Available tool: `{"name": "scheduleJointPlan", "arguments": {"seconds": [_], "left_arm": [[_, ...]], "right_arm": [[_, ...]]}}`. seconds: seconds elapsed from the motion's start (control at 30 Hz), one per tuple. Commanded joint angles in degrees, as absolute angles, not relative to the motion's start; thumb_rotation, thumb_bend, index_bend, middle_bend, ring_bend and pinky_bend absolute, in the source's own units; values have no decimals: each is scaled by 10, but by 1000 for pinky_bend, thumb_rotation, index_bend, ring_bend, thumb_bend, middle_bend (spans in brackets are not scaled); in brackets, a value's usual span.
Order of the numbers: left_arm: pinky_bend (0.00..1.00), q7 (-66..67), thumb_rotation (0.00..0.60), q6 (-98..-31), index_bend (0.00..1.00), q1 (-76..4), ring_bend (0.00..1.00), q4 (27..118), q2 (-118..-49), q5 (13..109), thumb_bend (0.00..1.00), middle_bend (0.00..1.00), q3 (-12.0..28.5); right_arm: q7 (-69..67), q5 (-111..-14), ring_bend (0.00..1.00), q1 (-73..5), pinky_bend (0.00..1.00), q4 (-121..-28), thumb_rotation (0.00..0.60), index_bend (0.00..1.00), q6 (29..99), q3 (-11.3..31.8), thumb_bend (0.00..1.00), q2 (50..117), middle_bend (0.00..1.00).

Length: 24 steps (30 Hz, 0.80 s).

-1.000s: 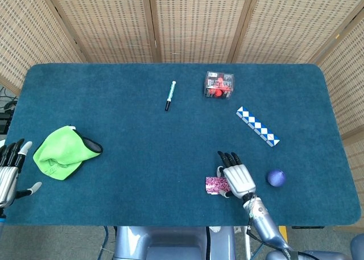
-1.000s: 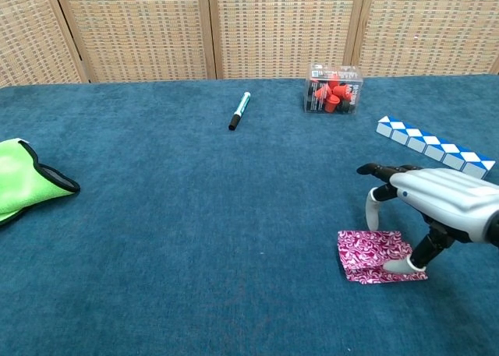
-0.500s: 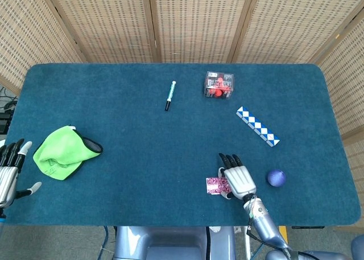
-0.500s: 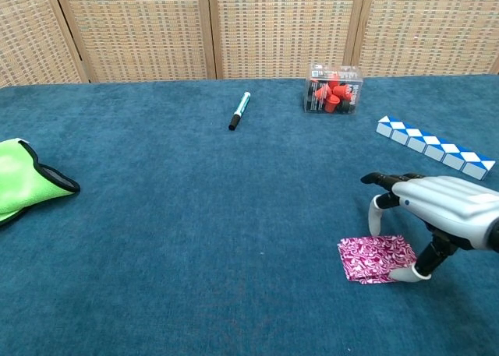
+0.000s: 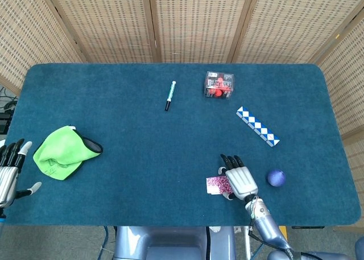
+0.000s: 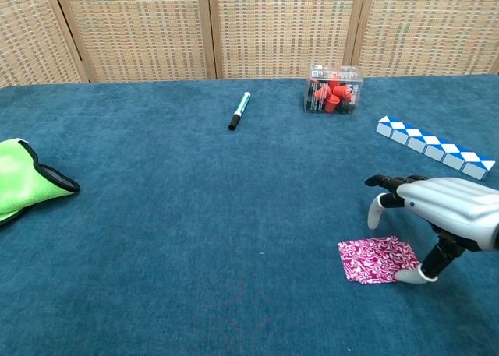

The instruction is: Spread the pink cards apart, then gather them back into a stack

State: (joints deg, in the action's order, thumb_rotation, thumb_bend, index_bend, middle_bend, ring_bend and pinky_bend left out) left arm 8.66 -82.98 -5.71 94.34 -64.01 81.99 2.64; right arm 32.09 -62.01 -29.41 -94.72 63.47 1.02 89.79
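**Pink cards under my fingertip, near the table's front edge**

Pink and patterned, the cards (image 6: 376,259) lie flat on the blue felt of the table (image 5: 142,152), close to its near edge and just left of my right robot hand (image 6: 440,216). They look barely fanned, edges only slightly offset, so I judge the gathering is well along. My right robot hand arches over them with its fingers apart; one white fingertip (image 6: 408,275) presses at the right edge of the cards, another hangs above their far side. It grips nothing. My left robot hand (image 5: 8,170) waits at the far left edge of the table, fingers spread and holding nothing, beside the green cloth (image 5: 61,152).

The risks as I see them:
- The felt grips the bottom card, so a sideways drag may shift the whole pile instead of squaring it.
- Pressing at the very edge, my fingertip could slip off and lose contact.
- With the cards so near the front edge, a pull toward me could send some off the table.
- The purple ball (image 5: 276,177) sits near on my right; a wide sweep might knock it rolling.
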Motion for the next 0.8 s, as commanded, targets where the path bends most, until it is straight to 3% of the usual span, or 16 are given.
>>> {"name": "scheduleJointPlan", "arguments": {"seconds": [0.03,0.27,0.47,0.8], "left_arm": [[0,86,600,-830,0,-57,0,944,-640,820,0,0,27],[0,81,600,-830,0,-57,0,942,-640,820,0,0,27],[0,76,600,-830,0,-58,0,938,-641,820,0,0,28],[0,75,600,-839,0,-54,0,937,-643,827,0,0,26]], "right_arm": [[318,-621,0,-293,0,-955,600,308,636,12,231,893,0],[226,-735,0,-269,0,-987,600,279,686,7,234,818,0],[69,-884,0,-217,0,-876,600,124,812,-14,126,767,0],[-75,-893,0,-131,0,-740,600,71,939,-2,0,769,0]]}}
